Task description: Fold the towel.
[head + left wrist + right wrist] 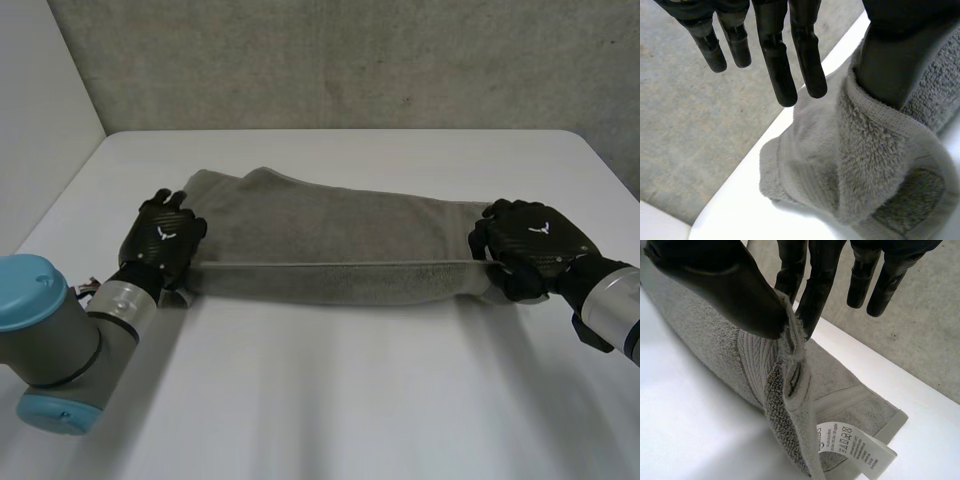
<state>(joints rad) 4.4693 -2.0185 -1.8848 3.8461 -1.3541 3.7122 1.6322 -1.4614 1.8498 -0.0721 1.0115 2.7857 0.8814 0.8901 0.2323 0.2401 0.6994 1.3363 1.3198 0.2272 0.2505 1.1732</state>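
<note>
The grey towel has its near edge taut across the middle of the white table, with the left hand open at its left end, thumb buried in the fold, fingers straight. The right hand nips the right end between thumb and finger, and the rest lies toward the far edge.

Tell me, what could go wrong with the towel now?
The right hand pinches just a thin edge of the towel, so it might slip out. The far edge near the left hand is bumpy, so the fold might come out crooked. The care label hangs loose and could stick out.
</note>
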